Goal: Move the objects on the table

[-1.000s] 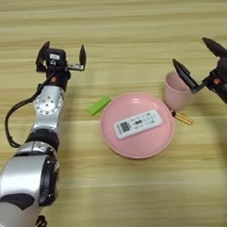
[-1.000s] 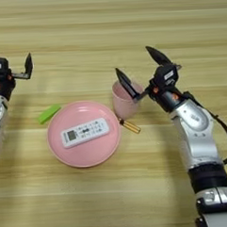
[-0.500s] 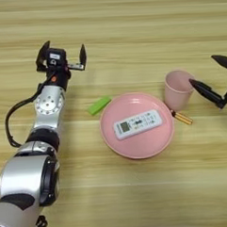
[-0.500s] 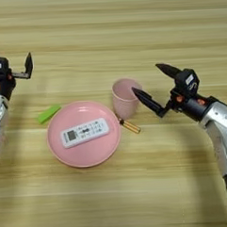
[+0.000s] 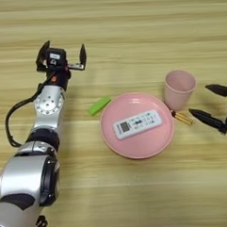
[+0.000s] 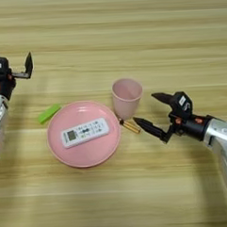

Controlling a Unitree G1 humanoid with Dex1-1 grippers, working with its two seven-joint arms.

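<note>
Standing upright, pink cup [image 6: 127, 96] sits just beside right gripper's [image 6: 149, 112] spread jaws.

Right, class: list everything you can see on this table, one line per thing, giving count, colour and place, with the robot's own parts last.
cup: one, pale pink, upright, just right of the plate's far rim.
plate: one, pink, centre of the table.
remote: one, white, lying on the plate.
block: one, lime green, flat on the wood just left of the plate.
stick: one, small, brown, on the wood in front of the cup.
table: one, light-brown wood.
left gripper: one, black fingers open, far left, clear of the objects.
right gripper: one, black fingers open, right of the cup, not touching it.
</note>
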